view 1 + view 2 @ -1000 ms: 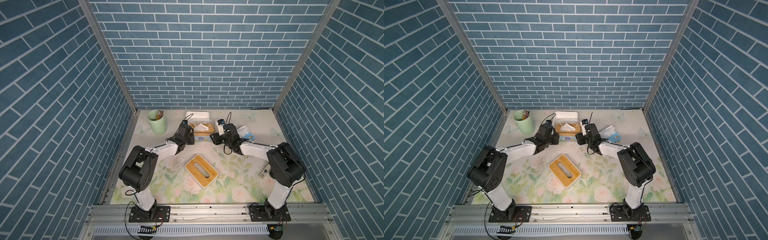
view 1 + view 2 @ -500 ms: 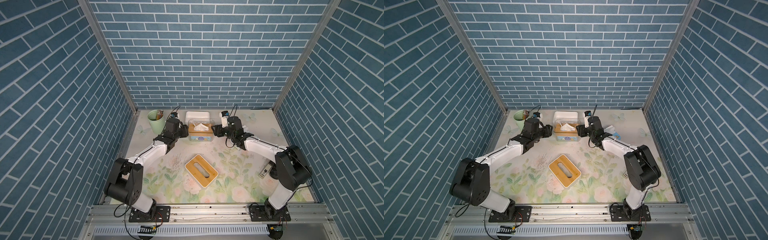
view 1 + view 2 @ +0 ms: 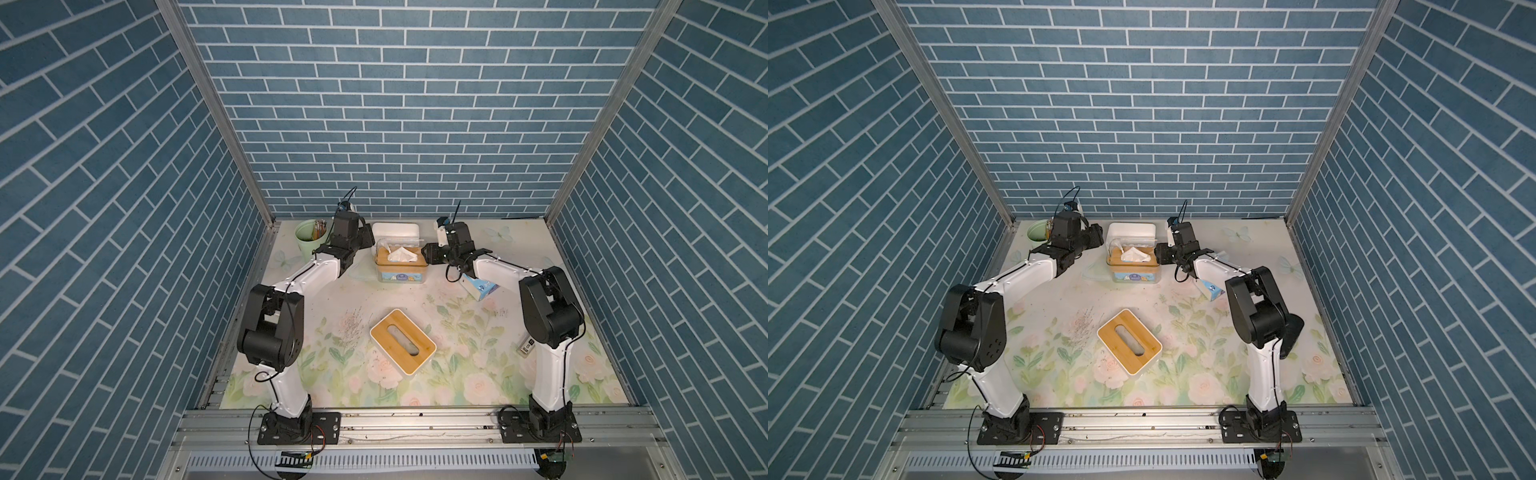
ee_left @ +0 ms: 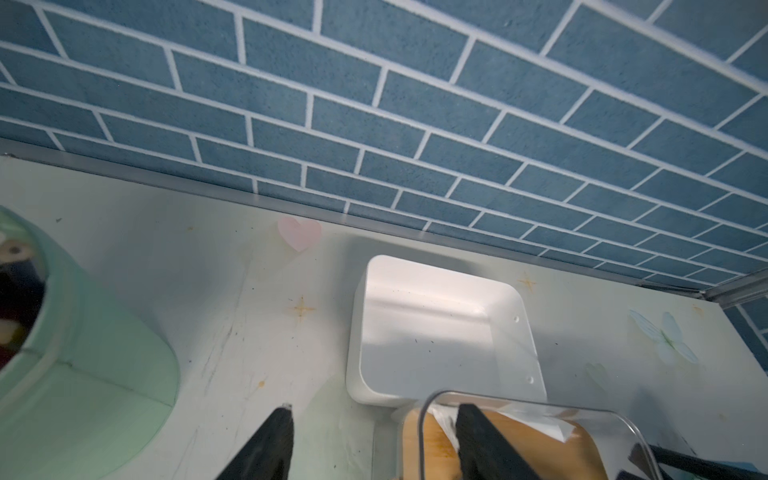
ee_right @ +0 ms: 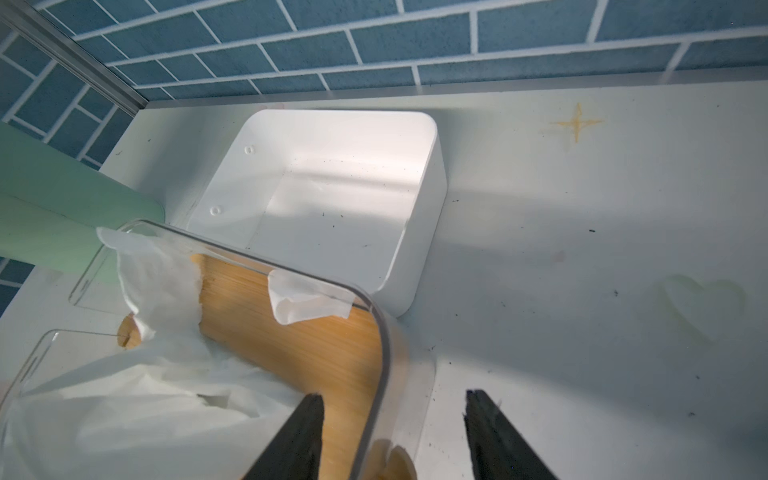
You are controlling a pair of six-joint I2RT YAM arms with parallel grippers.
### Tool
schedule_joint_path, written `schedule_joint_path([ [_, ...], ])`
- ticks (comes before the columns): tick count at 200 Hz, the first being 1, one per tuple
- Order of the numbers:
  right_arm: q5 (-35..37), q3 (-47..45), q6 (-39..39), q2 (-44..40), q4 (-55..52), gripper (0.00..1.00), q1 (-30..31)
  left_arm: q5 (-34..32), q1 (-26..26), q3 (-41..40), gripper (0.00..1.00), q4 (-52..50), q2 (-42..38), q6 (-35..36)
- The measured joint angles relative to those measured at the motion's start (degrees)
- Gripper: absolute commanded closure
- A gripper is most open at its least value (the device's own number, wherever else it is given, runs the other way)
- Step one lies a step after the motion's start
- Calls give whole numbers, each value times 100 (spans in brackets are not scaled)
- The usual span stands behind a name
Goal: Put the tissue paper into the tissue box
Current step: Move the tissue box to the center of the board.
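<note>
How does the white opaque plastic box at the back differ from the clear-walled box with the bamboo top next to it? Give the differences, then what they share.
The white opaque plastic box has solid walls; the clear-walled box is see-through, with a bamboo top. The white one is uncovered and empty; the clear-walled one has white tissue sticking up from it. Both are rounded-cornered rectangles on the floral mat.

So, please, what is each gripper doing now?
Left gripper: open, fingers well above the clear box wall, holding nothing.
Right gripper: open, fingers astride the clear box wall, holding nothing.
</note>
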Motion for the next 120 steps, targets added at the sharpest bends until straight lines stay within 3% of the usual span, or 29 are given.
schedule_joint_path([
  [58,85,129,31,24,-188,53,-164,-247,13,997,33,-245,1047,337],
  [120,122,127,107,24,-181,54,-363,-350,17,1895,37,-533,2105,551],
])
